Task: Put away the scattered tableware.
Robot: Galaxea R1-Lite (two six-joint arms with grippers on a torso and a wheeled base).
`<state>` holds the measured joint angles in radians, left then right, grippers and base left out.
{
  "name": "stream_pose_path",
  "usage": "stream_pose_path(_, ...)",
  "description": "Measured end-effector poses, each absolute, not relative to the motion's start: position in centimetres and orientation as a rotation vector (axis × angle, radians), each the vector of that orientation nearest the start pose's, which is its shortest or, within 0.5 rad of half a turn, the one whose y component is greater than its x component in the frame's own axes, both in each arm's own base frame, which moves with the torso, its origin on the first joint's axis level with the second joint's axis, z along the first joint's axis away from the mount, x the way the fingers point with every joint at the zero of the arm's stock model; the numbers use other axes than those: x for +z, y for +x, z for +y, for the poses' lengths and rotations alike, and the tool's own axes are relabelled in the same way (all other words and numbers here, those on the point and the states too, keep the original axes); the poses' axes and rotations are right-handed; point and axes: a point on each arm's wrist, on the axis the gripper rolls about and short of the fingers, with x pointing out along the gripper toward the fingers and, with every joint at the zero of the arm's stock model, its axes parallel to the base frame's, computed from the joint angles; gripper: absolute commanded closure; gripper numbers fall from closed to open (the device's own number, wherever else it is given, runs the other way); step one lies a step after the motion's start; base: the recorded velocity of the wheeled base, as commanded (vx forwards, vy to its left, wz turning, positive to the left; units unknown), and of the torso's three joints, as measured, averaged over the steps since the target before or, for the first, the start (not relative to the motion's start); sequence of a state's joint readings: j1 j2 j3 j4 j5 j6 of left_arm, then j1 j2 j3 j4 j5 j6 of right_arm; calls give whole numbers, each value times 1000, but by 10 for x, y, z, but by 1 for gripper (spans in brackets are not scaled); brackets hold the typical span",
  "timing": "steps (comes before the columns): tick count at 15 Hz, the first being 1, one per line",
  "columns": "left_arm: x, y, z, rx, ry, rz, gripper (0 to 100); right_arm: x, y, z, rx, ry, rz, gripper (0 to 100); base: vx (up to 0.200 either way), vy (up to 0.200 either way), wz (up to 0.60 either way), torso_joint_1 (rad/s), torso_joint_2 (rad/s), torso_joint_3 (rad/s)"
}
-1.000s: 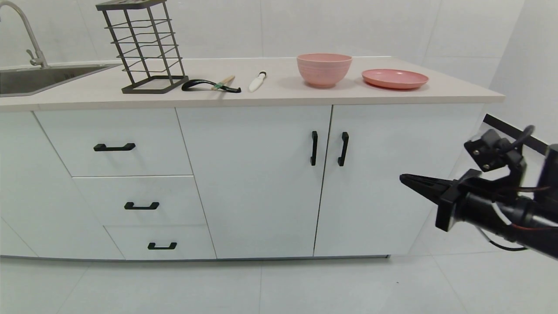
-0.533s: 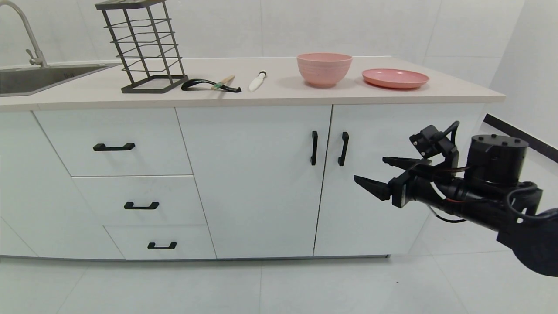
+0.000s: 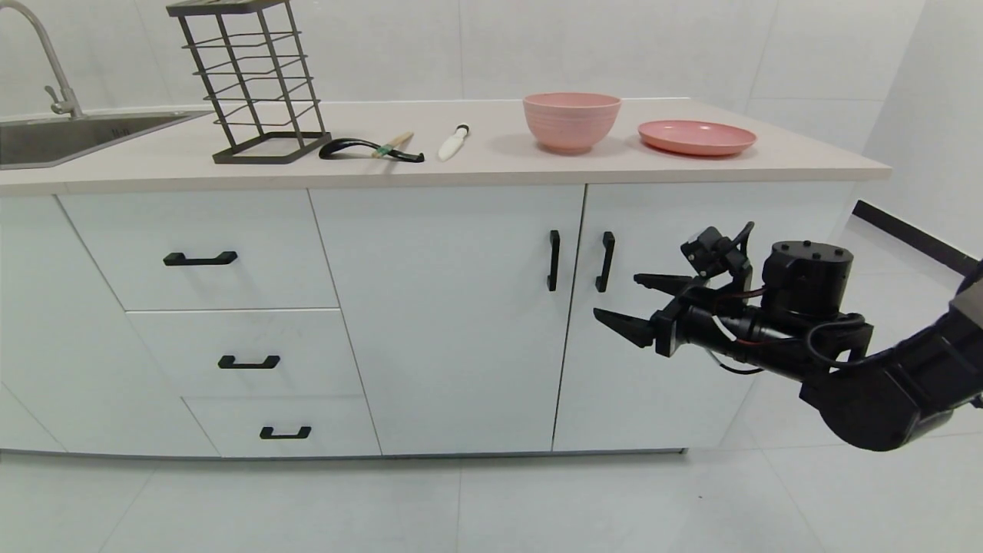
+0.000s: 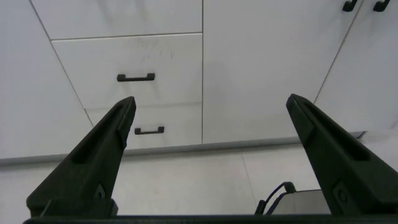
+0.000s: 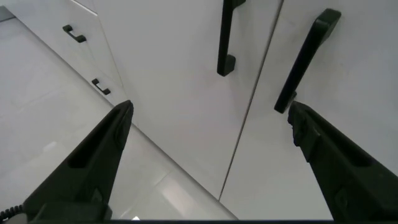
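Right gripper (image 3: 617,295) spread before door handle (image 5: 305,62)

You are looking at a pink ribbed bowl (image 3: 571,121) and a matching plain pink plate (image 3: 696,137), both sitting far right on the beige countertop (image 3: 491,165). Left of them, a white knife (image 3: 453,144) is showing a black band, beside a glossy black ladle (image 3: 361,148) and a dark grey wire rack (image 3: 249,84). The white cabinet doors (image 3: 453,322) are carrying black handles (image 3: 552,261), and the right gripper (image 3: 617,296) is showing black.
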<state>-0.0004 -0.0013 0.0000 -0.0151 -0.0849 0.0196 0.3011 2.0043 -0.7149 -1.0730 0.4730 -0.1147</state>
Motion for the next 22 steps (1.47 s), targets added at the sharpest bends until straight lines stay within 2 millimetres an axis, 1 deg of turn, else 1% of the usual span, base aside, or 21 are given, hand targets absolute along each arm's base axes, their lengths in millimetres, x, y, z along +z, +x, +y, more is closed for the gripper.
stream_pose_path(1, 82, -23, -2, -85, 22, -61, 0, 102, 327, 112, 784, -89, 181, 0, 0, 0, 0, 0, 0, 0)
stream_pose_path(2, 93, -25, -2, -85, 19, -144, 0, 102, 326, 112, 784, -89, 181, 0, 0, 0, 0, 0, 0, 0)
stream_pose_path(3, 109, -29, -2, -84, 17, -228, 0, 104, 325, 111, 787, -90, 173, 0, 0, 0, 0, 0, 0, 0)
stream_pose_path(4, 127, -32, -2, -95, 16, -275, 0, 105, 322, 111, 801, -90, 168, 0, 0, 0, 0, 0, 0, 0)
stream_pose_path(5, 143, -34, -2, -124, 15, -298, 0, 106, 321, 110, 816, -90, 159, 0, 0, 0, 0, 0, 0, 0)
stream_pose_path(7, 166, -30, -3, -231, 17, -273, 0, 109, 315, 108, 902, -81, 142, 0, 0, 0, 0, 0, 0, 0)
stream_pose_path(9, 186, -18, -4, -354, 22, -229, 0, 112, 313, 102, 915, -82, 127, 0, 0, 0, 0, 0, 0, 0)
stream_pose_path(12, 222, 11, -10, -518, 84, -170, 0, 114, 306, 93, 896, -92, 112, 0, 0, 0, 0, 0, 0, 0)
stream_pose_path(14, 238, 34, -16, -606, 123, -161, 0, 113, 302, 90, 891, -91, 119, 0, 0, 0, 0, 0, 0, 0)
stream_pose_path(16, 245, 60, -24, -682, 145, -143, 0, 113, 301, 88, 891, -86, 121, 0, 0, 0, 0, 0, 0, 0)
stream_pose_path(17, 245, 76, -31, -727, 147, -121, 0, 113, 301, 88, 894, -82, 121, 0, 0, 0, 0, 0, 0, 0)
stream_pose_path(20, 233, 106, -47, -812, 79, 5, 0, 113, 304, 84, 878, -81, 118, 0, 0, 0, 0, 0, 0, 0)
stream_pose_path(22, 226, 119, -56, -850, 70, 69, 0, 114, 312, 79, 858, -82, 105, 0, 0, 0, 0, 0, 0, 0)
